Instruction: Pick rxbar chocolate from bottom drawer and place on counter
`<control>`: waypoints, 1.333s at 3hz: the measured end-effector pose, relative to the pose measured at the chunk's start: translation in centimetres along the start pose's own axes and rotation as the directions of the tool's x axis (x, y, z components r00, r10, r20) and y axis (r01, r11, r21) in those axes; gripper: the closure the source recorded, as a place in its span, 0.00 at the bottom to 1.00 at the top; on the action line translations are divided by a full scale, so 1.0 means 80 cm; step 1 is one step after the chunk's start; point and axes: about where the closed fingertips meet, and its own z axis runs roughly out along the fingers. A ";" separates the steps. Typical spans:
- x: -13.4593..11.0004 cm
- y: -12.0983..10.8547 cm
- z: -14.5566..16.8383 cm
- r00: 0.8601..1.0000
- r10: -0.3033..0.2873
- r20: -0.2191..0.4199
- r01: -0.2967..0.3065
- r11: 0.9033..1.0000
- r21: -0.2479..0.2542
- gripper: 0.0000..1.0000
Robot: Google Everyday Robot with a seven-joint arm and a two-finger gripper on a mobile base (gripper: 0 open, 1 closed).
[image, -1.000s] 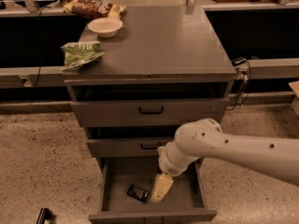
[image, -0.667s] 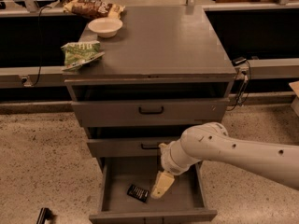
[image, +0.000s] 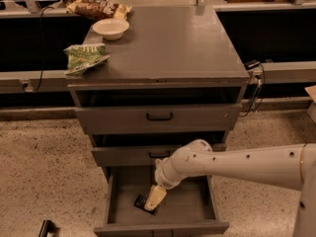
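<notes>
The bottom drawer (image: 192, 209) is pulled open at the foot of the grey cabinet. The rxbar chocolate (image: 142, 203), a small black wrapper, lies on the drawer floor left of the middle. My gripper (image: 154, 200) reaches down into the drawer from the right on a white arm, and its cream-coloured tip is right at the bar's right end, partly covering it. The counter (image: 173, 41) is the flat grey top of the cabinet, far above the gripper.
On the counter's left stand a white bowl (image: 111, 28), a green snack bag (image: 85, 58) at the left edge, and a brown-and-yellow snack bag (image: 98, 8) at the back. Two shut drawers with black handles (image: 159, 116) sit above the open one. The floor is speckled.
The gripper has moved slightly left and down inside the drawer, closer onto the bar. The bar has not moved.
</notes>
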 end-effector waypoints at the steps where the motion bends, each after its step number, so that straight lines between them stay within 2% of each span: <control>1: -0.026 -0.010 0.060 0.986 0.023 0.167 -0.031 0.999 0.043 0.00; 2: -0.033 -0.010 0.074 0.970 0.045 0.239 -0.060 0.997 0.056 0.00; 3: -0.036 -0.029 0.103 0.970 0.032 0.243 -0.047 0.997 0.060 0.00; 4: -0.023 -0.025 0.157 0.975 0.008 0.221 -0.020 0.999 0.050 0.00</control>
